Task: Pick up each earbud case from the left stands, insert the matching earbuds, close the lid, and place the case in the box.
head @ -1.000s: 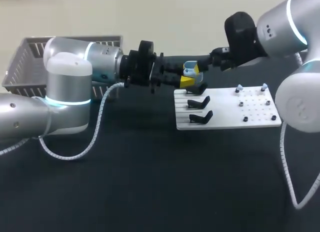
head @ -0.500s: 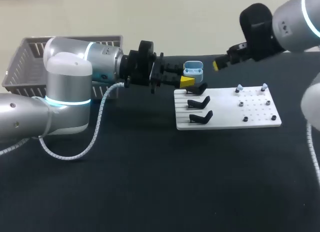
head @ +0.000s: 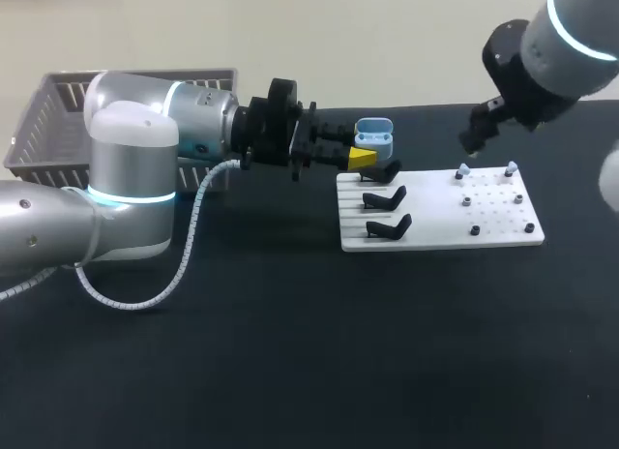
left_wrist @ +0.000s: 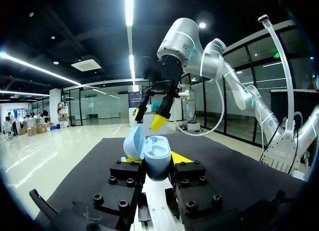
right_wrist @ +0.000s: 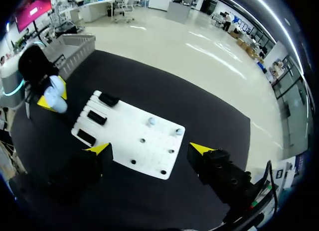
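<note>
And there's the earbud case (head: 373,134): pale blue, rounded, held clear of the table (head: 290,372) just beyond the far left corner of the white board (head: 440,217). The left jaws are clamped on it from both sides. The left arm comes in level from the basket (head: 58,110) side.

The right arm has made its move! A second ago its jaws were right up against the case. Half a second ago they had pulled back toward the right. Now they hang over the far edge of the board, just above the two pale earbuds (head: 463,169) standing on their pegs. The case and the left arm haven't budged.

The left wrist view shows the detail the head view misses. The case (left_wrist: 155,159) has its lid tipped up and its hollow showing, and yellow fingertips (left_wrist: 131,160) press its flanks. Beyond it, the right jaws hang in the air.

From the right wrist the whole board (right_wrist: 122,129) lies below. There are three black stands (right_wrist: 96,117) along one end and two earbuds (right_wrist: 151,121) toward the far edge, with dark pegs dotted about. Here the right jaws plainly stand wide apart, holding nothing. Off beyond the stands, the case (right_wrist: 54,100) sits in the left jaws near the basket (right_wrist: 75,47).
</note>
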